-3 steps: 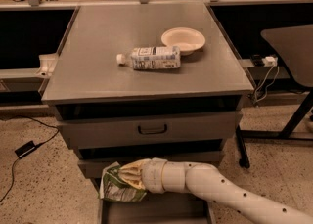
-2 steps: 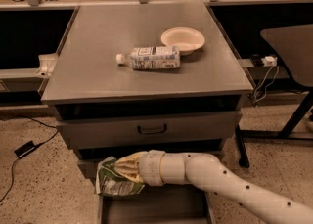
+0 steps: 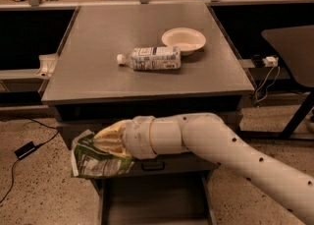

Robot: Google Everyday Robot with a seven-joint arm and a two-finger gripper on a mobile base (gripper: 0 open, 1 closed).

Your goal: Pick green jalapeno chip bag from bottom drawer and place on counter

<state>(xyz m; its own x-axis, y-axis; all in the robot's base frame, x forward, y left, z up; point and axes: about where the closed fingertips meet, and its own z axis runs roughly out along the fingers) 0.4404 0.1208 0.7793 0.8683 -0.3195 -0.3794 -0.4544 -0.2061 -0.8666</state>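
The green jalapeno chip bag (image 3: pixel 92 161) is a crinkled light-green bag with white and dark print. My gripper (image 3: pixel 100 143) is shut on its upper part and holds it in the air in front of the cabinet, at the left, about level with the middle drawer. My white arm (image 3: pixel 221 143) reaches in from the lower right. The bottom drawer (image 3: pixel 152 202) stands open below, its grey inside showing. The counter (image 3: pixel 98 62) is the flat grey top above the bag.
A clear plastic bottle with a white label (image 3: pixel 149 58) lies on its side on the counter. A white bowl (image 3: pixel 183 40) stands behind it. A dark table (image 3: pixel 294 42) is at the right. A cable and black adapter (image 3: pixel 24 149) lie on the floor at the left.
My gripper has lifted the chip bag up and a little to the left, out of the bottom drawer, to the height of the middle drawer.
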